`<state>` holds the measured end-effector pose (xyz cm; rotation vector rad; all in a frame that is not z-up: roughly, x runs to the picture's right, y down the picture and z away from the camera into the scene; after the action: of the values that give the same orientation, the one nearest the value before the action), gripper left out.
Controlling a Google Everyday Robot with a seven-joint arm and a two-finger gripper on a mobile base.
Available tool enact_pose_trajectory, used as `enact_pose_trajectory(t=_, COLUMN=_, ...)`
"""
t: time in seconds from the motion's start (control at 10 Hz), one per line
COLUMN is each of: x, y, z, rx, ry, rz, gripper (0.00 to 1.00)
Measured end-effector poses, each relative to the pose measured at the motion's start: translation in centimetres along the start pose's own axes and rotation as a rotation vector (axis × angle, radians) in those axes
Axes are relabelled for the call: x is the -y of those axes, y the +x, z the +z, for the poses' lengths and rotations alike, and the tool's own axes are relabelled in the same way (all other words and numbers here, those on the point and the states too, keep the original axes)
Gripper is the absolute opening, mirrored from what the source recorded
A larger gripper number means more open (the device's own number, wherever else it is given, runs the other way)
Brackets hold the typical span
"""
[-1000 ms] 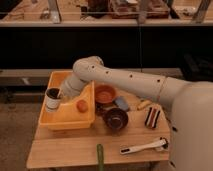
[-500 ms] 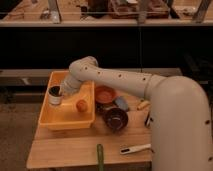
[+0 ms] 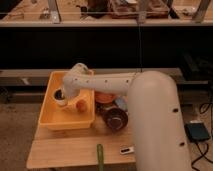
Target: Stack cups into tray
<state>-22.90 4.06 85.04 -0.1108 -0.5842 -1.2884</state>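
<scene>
Pincer (image 3: pixel 61 97) sits low inside the tray (image 3: pixel 51 120), near the middle of its left side, right at a cup (image 3: pixel 59 95) with a dark inside. Tray on the desk's (image 3: pixel 65 150) left half. Small orange thing (image 3: pixel 80 105) in the tray beside the arm (image 3: pixel 107 82). Dark bowl (image 3: pixel 115 119) just right of the tray, orange bowl (image 3: pixel 105 97) behind it. Green stick (image 3: pixel 100 155) at the desk's front edge.

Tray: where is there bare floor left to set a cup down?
The tray is bare along its front, below the gripper and cup at the left wall. Crowded: the right side, by the orange ball and arm.
</scene>
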Motion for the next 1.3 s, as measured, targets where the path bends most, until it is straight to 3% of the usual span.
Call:
enact_pose_trajectory(t=0.1, x=0.2, y=0.0, z=0.2, rx=-0.008, ry=-0.015, rz=-0.007, gripper=0.22)
enact_pose_trajectory(t=0.3, x=0.3, y=0.7, z=-0.3, rx=-0.028, ry=-0.036, rz=-0.031, gripper=0.45)
enact_pose_trajectory(t=0.6, x=0.2, y=0.3, z=0.2, rx=0.013, ry=-0.035, rz=-0.027, gripper=0.74)
enact_pose_trajectory(t=0.7, x=0.2, y=0.2, z=0.5, rx=0.029, ry=-0.035, rz=-0.023, gripper=0.79)
enact_pose_trajectory(t=1.0, x=-0.1, y=0.1, z=0.9, rx=0.073, ry=-0.021, rz=-0.009, gripper=0.8)
enact_pose_trajectory(t=1.3, x=-0.3, y=0.4, z=-0.5, rx=0.101, ry=0.011, rz=0.007, gripper=0.8)
